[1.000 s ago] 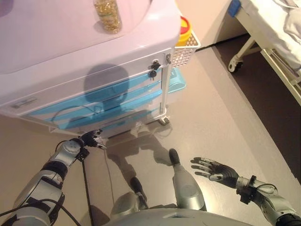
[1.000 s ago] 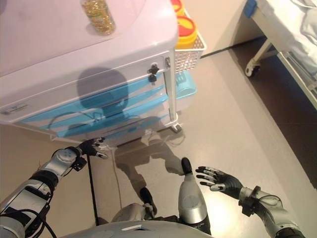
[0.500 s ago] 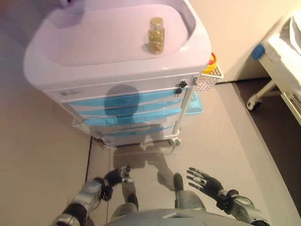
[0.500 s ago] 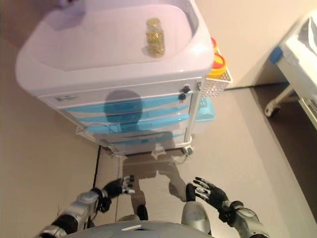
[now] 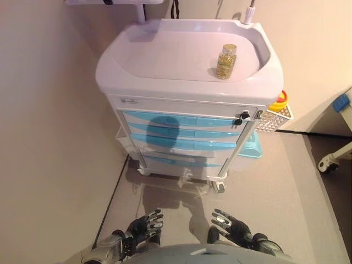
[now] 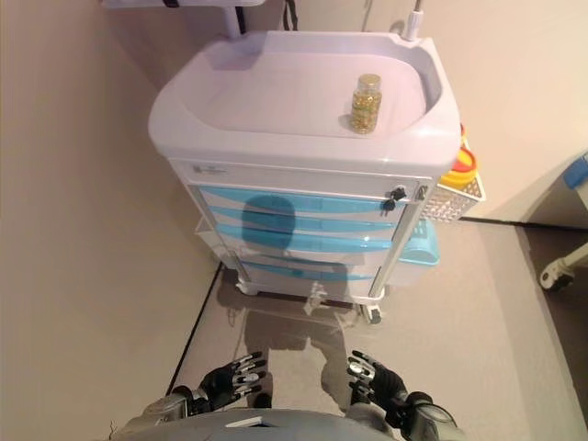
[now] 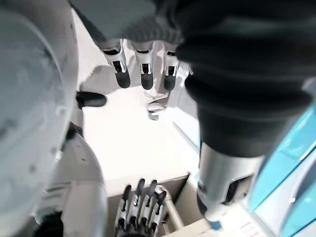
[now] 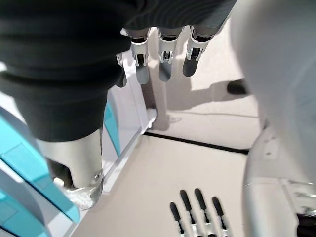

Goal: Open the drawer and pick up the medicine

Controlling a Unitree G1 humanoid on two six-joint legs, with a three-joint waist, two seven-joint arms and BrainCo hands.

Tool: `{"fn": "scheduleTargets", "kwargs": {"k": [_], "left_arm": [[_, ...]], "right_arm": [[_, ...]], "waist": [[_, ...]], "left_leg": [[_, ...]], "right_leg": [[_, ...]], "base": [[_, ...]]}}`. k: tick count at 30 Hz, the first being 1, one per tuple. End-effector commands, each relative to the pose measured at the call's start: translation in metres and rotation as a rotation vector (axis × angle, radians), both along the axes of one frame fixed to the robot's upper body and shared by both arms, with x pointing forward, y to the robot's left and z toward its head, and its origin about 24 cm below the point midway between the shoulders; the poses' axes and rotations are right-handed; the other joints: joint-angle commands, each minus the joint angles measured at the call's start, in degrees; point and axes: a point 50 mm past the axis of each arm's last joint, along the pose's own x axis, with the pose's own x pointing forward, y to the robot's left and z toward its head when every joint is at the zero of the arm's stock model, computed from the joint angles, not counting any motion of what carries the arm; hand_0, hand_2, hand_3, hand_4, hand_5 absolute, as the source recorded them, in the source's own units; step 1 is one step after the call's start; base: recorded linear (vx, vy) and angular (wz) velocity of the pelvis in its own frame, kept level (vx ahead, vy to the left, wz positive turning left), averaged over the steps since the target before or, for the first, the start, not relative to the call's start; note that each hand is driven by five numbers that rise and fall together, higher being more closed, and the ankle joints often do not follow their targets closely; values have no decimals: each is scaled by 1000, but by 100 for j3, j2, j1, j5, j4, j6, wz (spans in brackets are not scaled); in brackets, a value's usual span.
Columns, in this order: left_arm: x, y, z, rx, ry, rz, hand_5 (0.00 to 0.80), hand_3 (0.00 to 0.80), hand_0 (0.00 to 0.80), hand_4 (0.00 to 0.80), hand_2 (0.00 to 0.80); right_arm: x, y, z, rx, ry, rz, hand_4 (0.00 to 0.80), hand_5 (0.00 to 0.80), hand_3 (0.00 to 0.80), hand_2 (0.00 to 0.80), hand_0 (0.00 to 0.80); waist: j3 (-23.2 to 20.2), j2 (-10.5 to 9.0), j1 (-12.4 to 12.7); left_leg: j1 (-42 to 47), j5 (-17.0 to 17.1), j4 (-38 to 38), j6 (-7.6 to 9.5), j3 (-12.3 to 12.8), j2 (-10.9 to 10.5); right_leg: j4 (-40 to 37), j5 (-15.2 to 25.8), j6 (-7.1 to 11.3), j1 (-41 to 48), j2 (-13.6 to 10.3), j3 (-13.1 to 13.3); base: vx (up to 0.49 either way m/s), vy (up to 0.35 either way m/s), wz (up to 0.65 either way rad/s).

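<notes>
A white medical cart stands ahead with a white top drawer and several blue drawers below it, all shut. A small bottle of yellow medicine stands upright on the cart's top, towards its right. My left hand and right hand hang low at the near edge of the view, far from the cart. Both are open with fingers spread and hold nothing. The left wrist view shows straight fingers, and so does the right wrist view.
A white basket with a yellow container hangs on the cart's right side, above a light blue bin. A wall runs along the left. A bed's wheel shows at the far right.
The camera has pulled back and up, so the whole cart shows. My left hand has drawn away from the lowest drawers; both hands now sit low, near my body.
</notes>
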Motion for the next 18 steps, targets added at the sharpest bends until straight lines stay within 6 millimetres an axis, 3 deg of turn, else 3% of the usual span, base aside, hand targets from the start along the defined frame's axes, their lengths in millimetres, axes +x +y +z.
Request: {"fn": "scheduleTargets", "kwargs": {"k": [1, 7, 18], "left_arm": [[20, -3, 4, -46, -31, 59, 0, 0, 0, 0, 0], [10, -12, -6, -61, 44, 85, 0, 0, 0, 0, 0], [11, -18, -11, -74, 74, 106, 0, 0, 0, 0, 0]], "right_arm": [[20, 9, 5, 21, -65, -56, 0, 0, 0, 0, 0], [9, 14, -5, 19, 2, -54, 0, 0, 0, 0, 0], [0, 15, -12, 39, 42, -78, 0, 0, 0, 0, 0]], "waist": [[67, -51, 85], [-41, -27, 82], [-163, -23, 15]], "left_leg": [[-367, 53, 129, -16, -42, -238], [-339, 63, 35, 51, 1, -281], [-337, 8, 35, 94, 142, -336]], "right_leg": [[424, -545, 232, 273, 115, -132], [380, -529, 220, 295, 134, -143], [313, -472, 254, 268, 107, -116]], "base": [[-9, 10, 11], [-7, 8, 2], [-4, 11, 1]]}}
